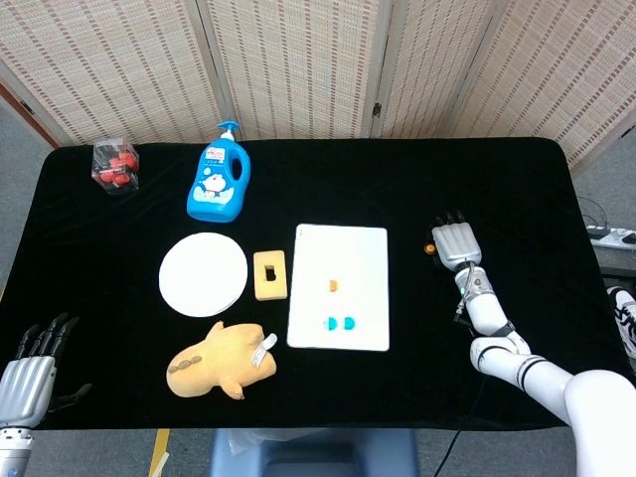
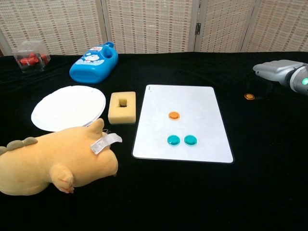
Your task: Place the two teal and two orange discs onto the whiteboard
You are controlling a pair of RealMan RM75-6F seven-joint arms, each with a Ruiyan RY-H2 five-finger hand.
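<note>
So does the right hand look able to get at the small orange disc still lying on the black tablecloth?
Probably yes. The right hand sits just beside the small orange disc, off the white whiteboard, and nothing lies between them.

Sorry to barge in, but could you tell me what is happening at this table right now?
The robot is putting coloured discs onto the whiteboard. Two teal discs and one orange disc lie on it. The second orange disc lies on the black cloth to the board's right, and the right hand is beside it, holding nothing. The left hand is low at the table's near left corner, fingers spread, empty.
</note>
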